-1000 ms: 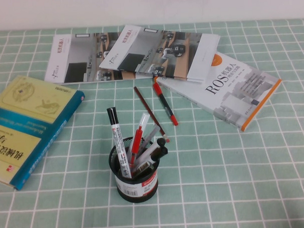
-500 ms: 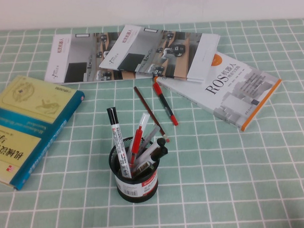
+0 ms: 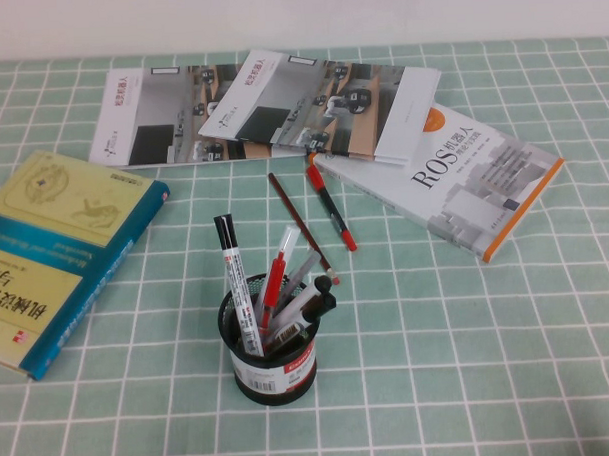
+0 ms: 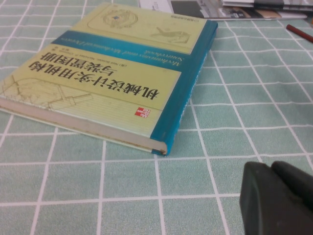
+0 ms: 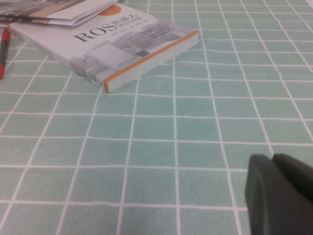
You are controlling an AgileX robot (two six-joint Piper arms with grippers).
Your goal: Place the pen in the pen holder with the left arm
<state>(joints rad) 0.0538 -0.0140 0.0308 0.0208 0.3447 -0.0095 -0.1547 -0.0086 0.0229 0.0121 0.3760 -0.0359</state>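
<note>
Pen point(image 3: 331, 207), red with a black band at mid-length, lies flat on the green checked tablecloth point(image 3: 509, 341) in the high view, its far end just beside the near edge of the brochures point(image 3: 270, 104) and the corner of the white ROS book point(image 3: 453, 178). Just beside it on the left, a dark red pencil point(image 3: 303, 228) lies at a similar slant, its near end reaching the rim of the pen holder point(image 3: 274, 364). That black mesh cup stands upright nearer the camera and is already crowded with markers and pens, among them a tall white marker point(image 3: 236, 285) with a black cap. A teal and yellow book point(image 3: 55, 252) lies flat on the left. Only a dark bit of the right arm shows in this view, at the bottom right corner.

In the left wrist view, the left gripper point(image 4: 279, 200) appears as a dark shape at the frame's corner, low over the cloth and close to the teal and yellow book's spine corner; it is closed, and nothing is seen in its grasp.

In the right wrist view, the right gripper point(image 5: 281, 196) is likewise a dark shape at the corner, over bare cloth well apart from the ROS book; it is closed too. The red pen is just visible at the frame's edge.
</note>
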